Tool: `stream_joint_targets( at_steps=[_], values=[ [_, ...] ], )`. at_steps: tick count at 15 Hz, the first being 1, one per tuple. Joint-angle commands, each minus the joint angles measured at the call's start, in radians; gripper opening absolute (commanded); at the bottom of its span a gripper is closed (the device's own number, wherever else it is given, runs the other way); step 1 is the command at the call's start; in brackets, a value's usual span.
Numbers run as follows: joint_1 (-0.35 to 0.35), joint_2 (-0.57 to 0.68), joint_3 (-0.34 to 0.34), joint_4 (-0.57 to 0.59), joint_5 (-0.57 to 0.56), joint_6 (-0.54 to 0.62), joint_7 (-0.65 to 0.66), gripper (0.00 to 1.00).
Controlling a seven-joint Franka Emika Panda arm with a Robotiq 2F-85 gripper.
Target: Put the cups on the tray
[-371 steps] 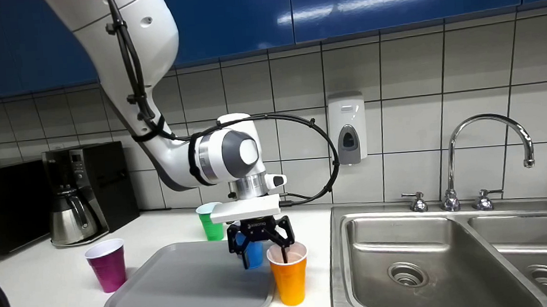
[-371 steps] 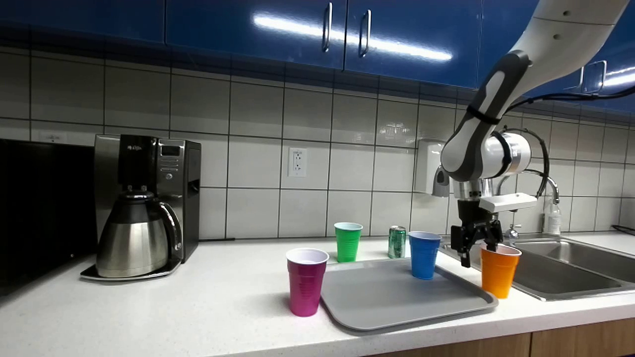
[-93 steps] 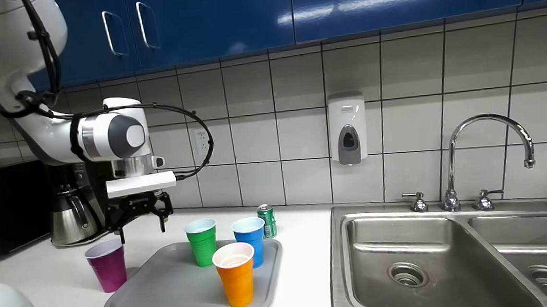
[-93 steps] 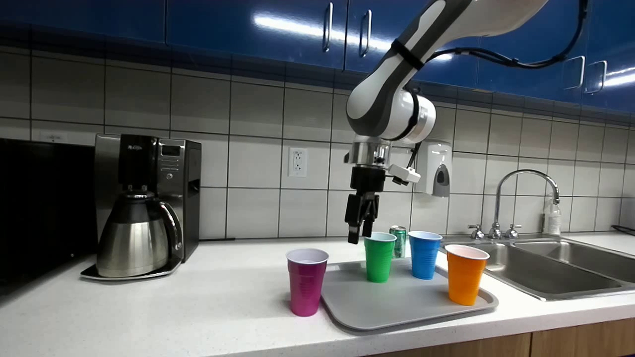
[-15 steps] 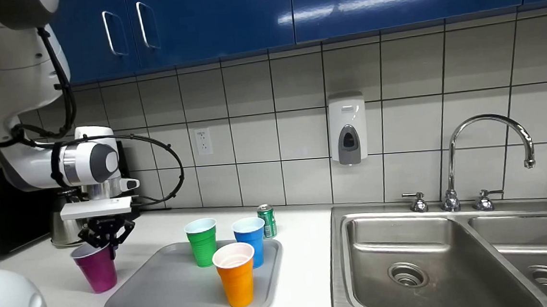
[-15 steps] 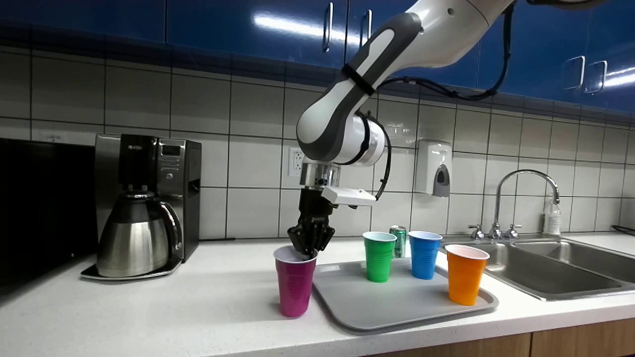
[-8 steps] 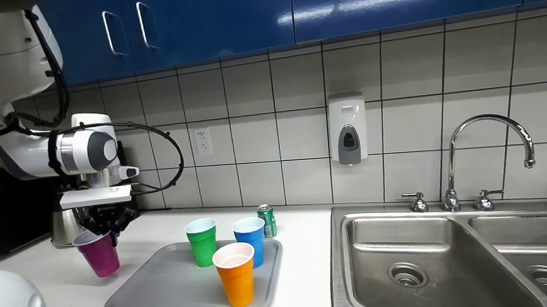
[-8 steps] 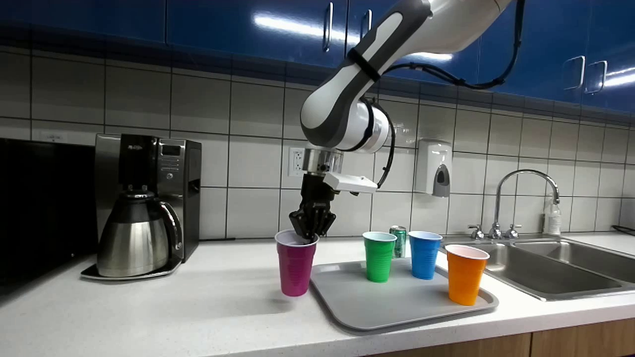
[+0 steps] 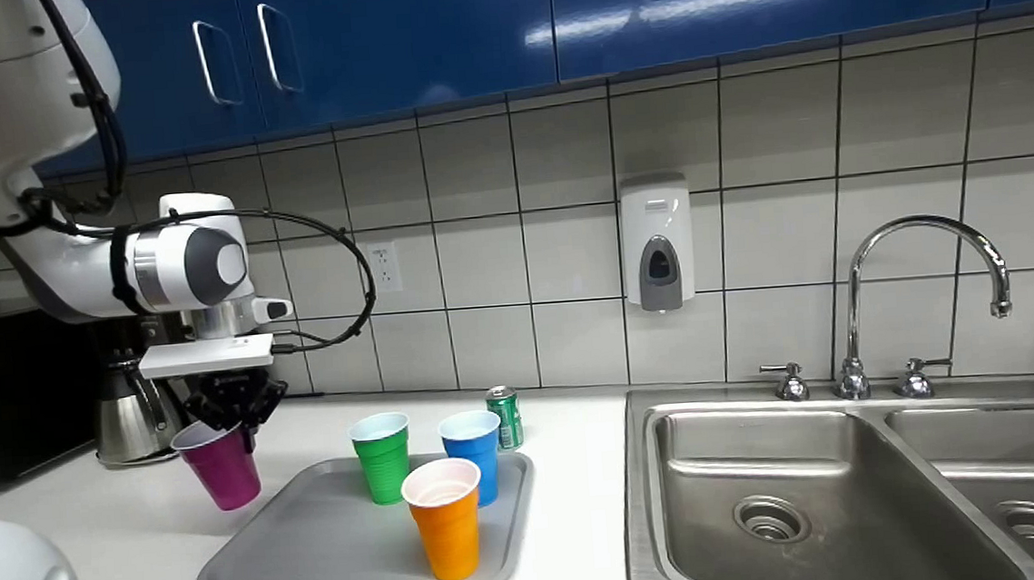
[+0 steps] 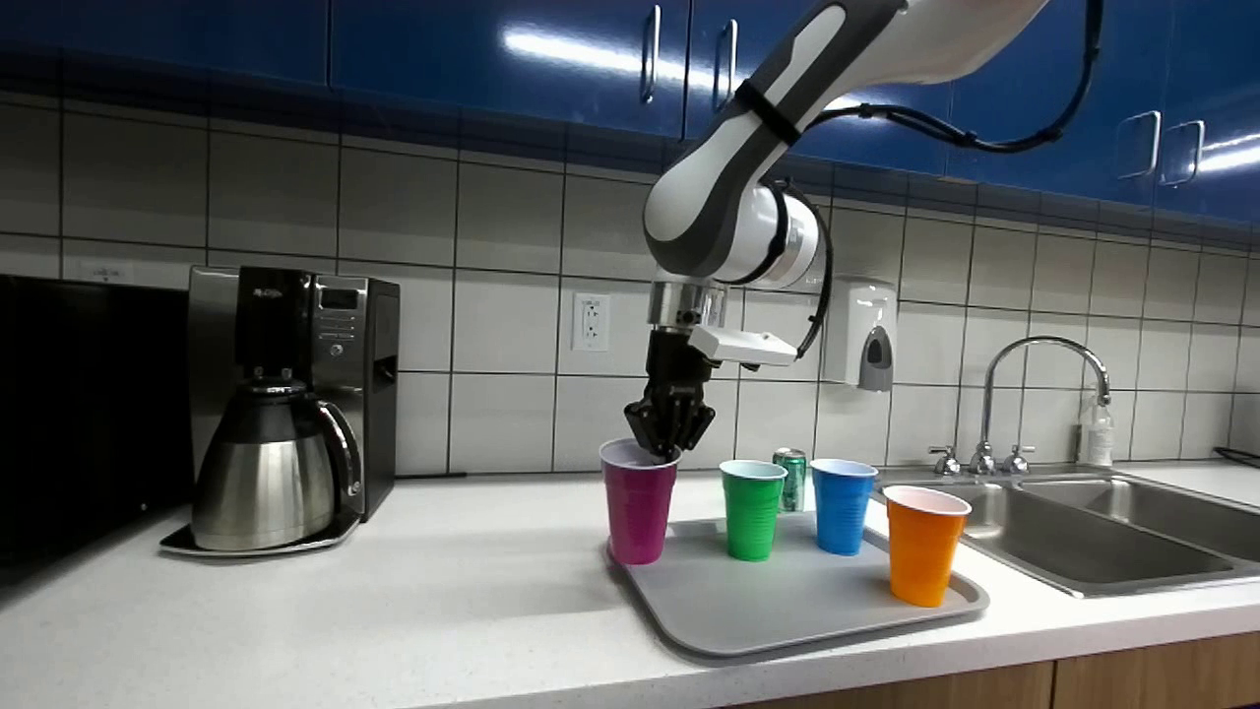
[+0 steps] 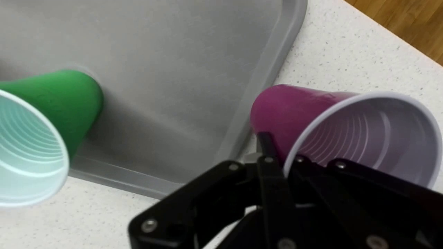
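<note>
The purple cup (image 9: 223, 470) hangs off the counter beside the back corner of the grey tray (image 9: 344, 548), slightly tilted in an exterior view. My gripper (image 10: 667, 448) is shut on that cup's rim wall. In the wrist view one of the fingers (image 11: 267, 142) lies outside the purple cup (image 11: 283, 107); the other tip goes inside and is hidden by the rim. On the tray stand three upright cups: the green cup (image 10: 752, 512), the blue cup (image 10: 843, 507) and the orange cup (image 10: 923, 551). Only the green cup (image 11: 78, 103) also shows in the wrist view.
A green can (image 9: 506, 418) stands behind the blue cup, just off the tray. The coffee maker with its steel pot (image 10: 264, 492) is farther along the counter. Opposite lies the sink (image 9: 770, 454) with a tall faucet (image 9: 855, 303).
Over the last second the purple cup has risen from the counter in my gripper. It has also moved across toward the tray and the green cup. The other cups have stayed put.
</note>
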Motion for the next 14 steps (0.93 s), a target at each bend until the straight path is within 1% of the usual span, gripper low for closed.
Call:
stream_joint_targets(
  at_steps=[1, 6, 14],
  values=[
    [-0.025, -0.090, -0.004, -0.067, 0.003, -0.043, 0.022, 0.00],
    [-0.044, -0.108, -0.033, -0.122, -0.009, -0.035, 0.043, 0.00],
    [-0.071, -0.083, -0.053, -0.158, 0.025, 0.009, -0.016, 0.00]
  ],
)
